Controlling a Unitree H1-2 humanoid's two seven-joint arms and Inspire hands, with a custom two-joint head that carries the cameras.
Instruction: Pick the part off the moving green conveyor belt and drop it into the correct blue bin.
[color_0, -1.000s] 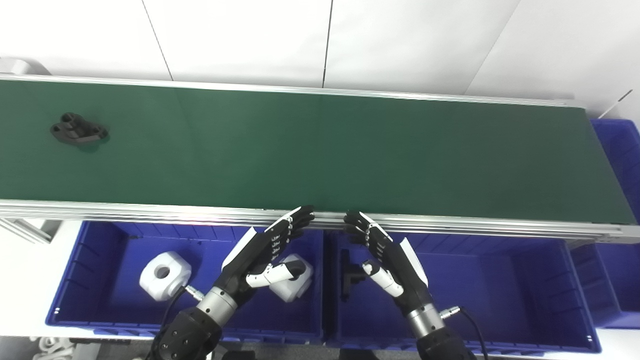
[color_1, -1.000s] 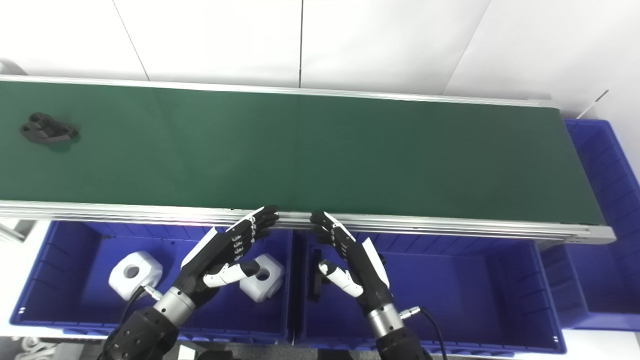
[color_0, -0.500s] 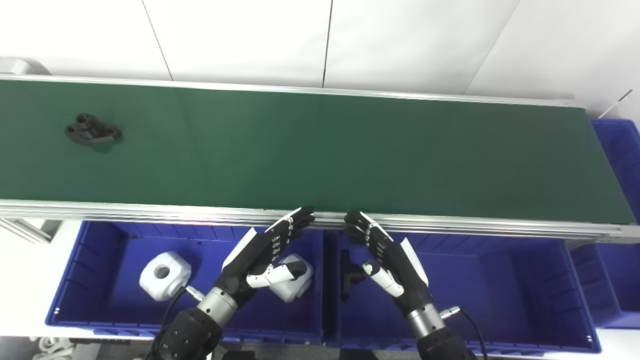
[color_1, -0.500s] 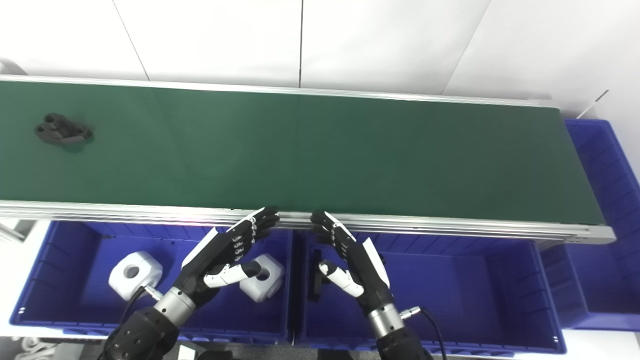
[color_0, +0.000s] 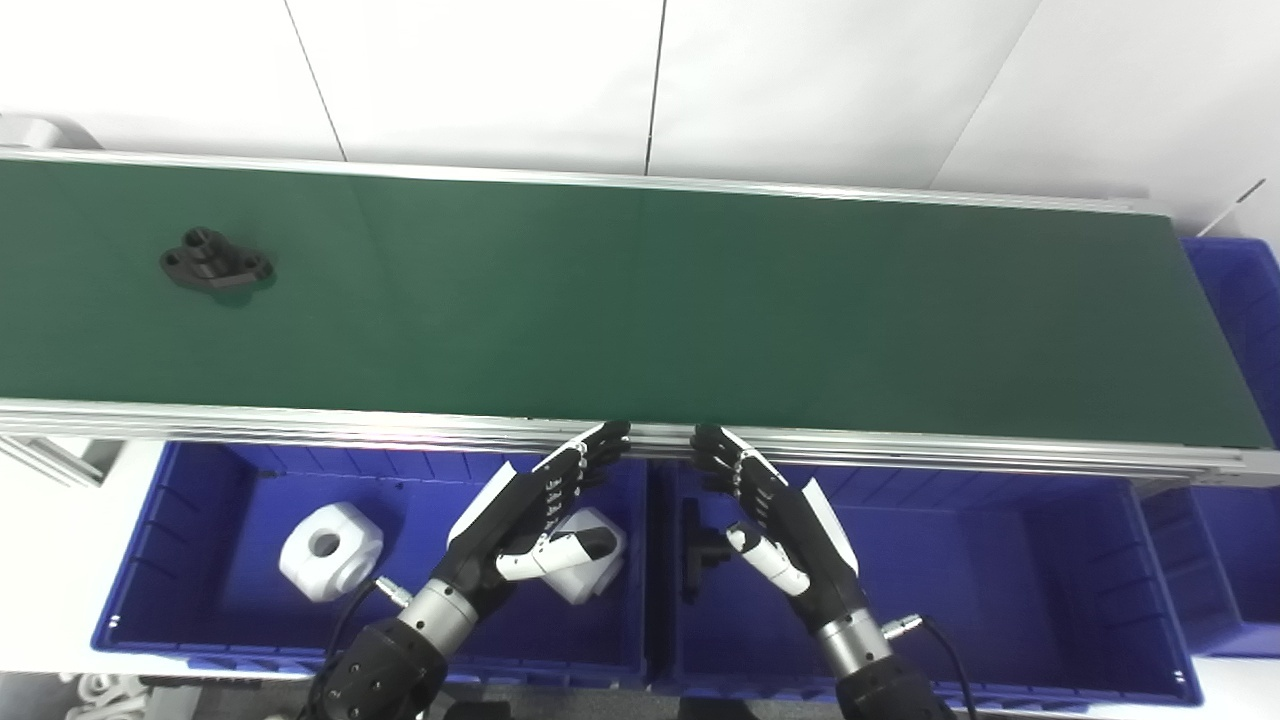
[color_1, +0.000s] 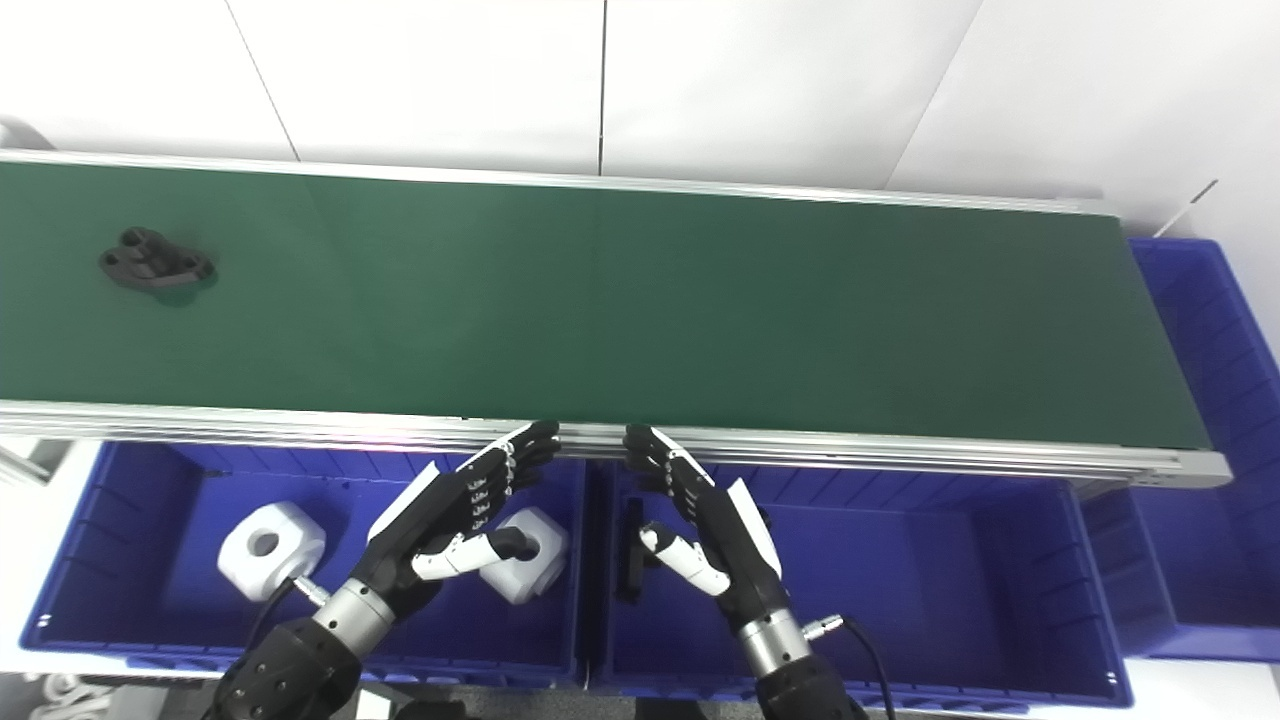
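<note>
Part-picking waits: left hand and right hand hover empty, fingers spread, over the blue bins. Beyond, the black part has ridden rightward along the green belt, nearing reach.

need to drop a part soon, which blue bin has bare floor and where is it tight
The right bin floor is bare from the right hand to its right wall. The left bin is crowded: two white blocks and the left hand.
</note>
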